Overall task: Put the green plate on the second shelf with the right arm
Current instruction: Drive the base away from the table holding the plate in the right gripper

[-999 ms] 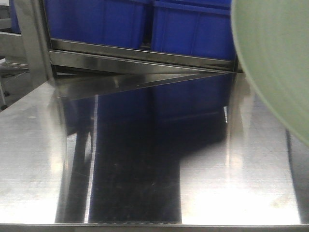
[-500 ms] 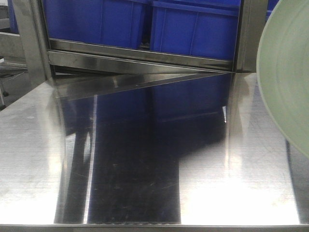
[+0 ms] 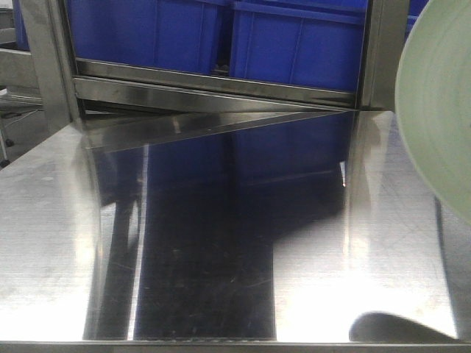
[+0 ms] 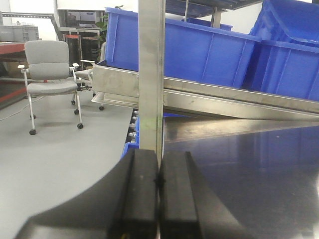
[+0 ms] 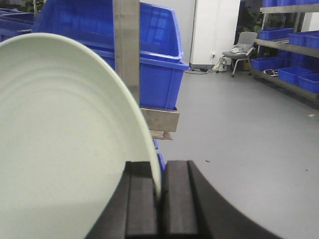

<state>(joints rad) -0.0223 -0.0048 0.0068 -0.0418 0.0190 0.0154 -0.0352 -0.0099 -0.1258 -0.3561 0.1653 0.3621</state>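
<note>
The pale green plate stands on edge, lifted above the right side of the steel table in the front view. In the right wrist view the green plate fills the left half, and my right gripper is shut on its rim. The right gripper itself is out of the front view. My left gripper is shut and empty, low at the table's left edge, in line with a shelf post. The shelf ledge with blue bins lies behind the table.
Blue bins fill the shelf at the back, between steel posts. A dark rounded shadow or arm part shows at the table's front right. An office chair stands on the floor to the left.
The plate has moved right and slightly down, clearing the bins and uncovering the right shelf post. A dark rounded shape has appeared at the table's front right edge.
</note>
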